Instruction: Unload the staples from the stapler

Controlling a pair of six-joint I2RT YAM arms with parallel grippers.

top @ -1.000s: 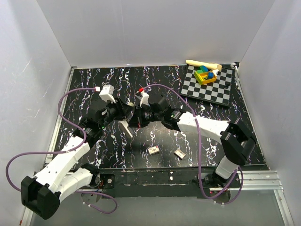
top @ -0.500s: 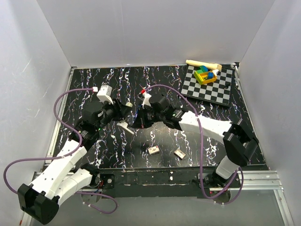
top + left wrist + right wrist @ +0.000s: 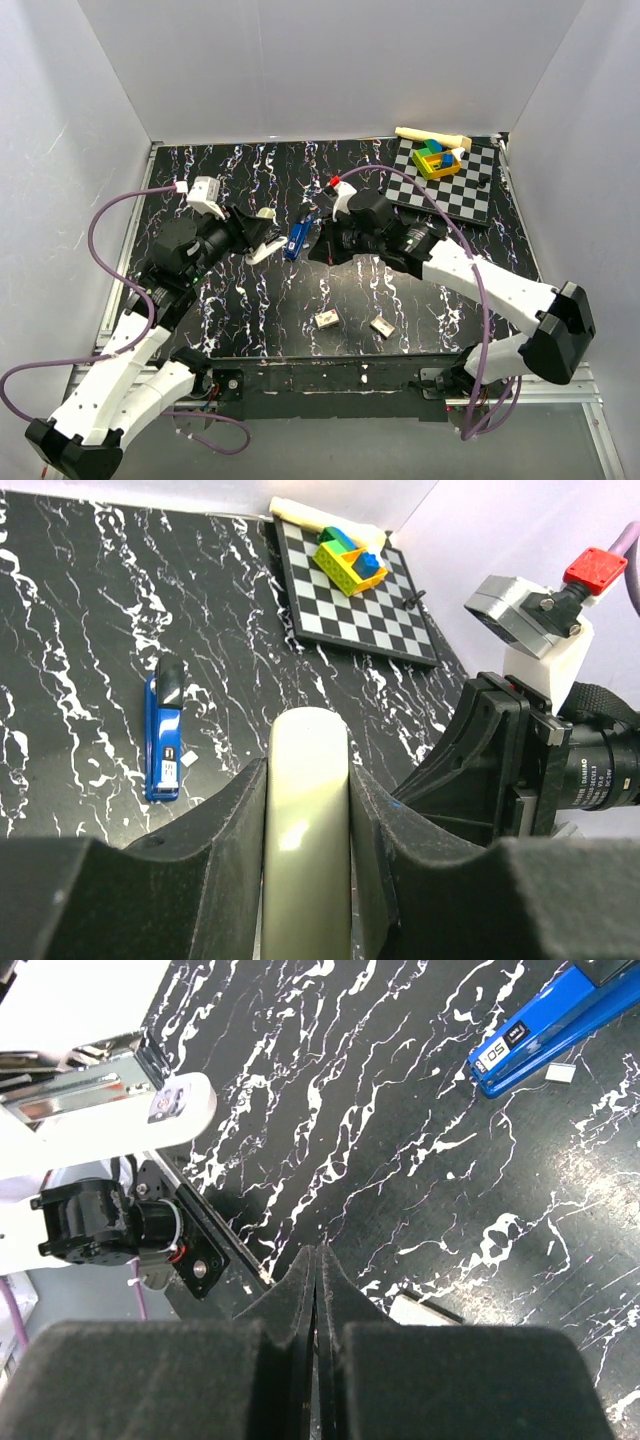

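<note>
On the black marbled desk, between the two arms, the blue stapler lies flat. The left fingers clamp an open beige stapler. The right fingers are pressed together on nothing, near the blue stapler.

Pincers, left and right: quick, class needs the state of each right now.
Left pincer: closed on the beige stapler.
Right pincer: closed, holding nothing.

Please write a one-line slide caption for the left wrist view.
Left gripper holds the beige stapler; the blue stapler lies on the marbled table.
</note>
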